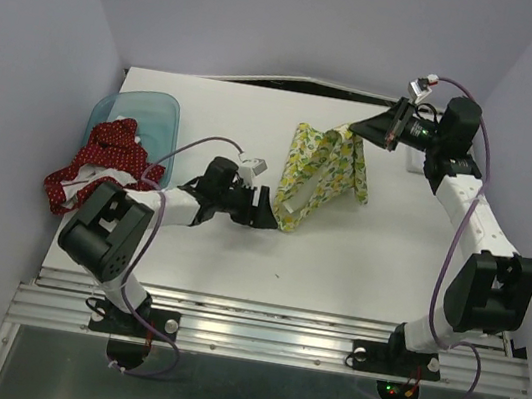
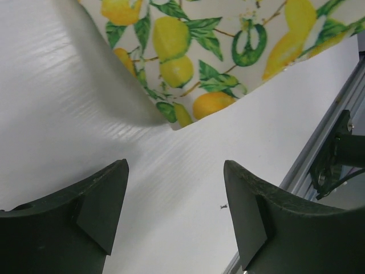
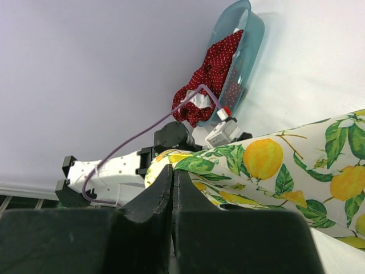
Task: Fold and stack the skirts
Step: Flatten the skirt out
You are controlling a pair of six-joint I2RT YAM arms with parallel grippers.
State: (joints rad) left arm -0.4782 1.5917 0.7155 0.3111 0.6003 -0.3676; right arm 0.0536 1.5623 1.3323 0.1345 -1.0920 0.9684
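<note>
Lemon skirt corner clenched in right jaws; left jaws released, near hem.

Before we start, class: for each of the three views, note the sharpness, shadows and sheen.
Top external: even light, sharp throughout, faint shadow on the table under the lemon skirt. Left wrist: print crisp, dark shadow beneath its curled edge, streaky sheen on the table. Right wrist: red skirt clear, the right gripper's fingers near, dark and featureless.
</note>
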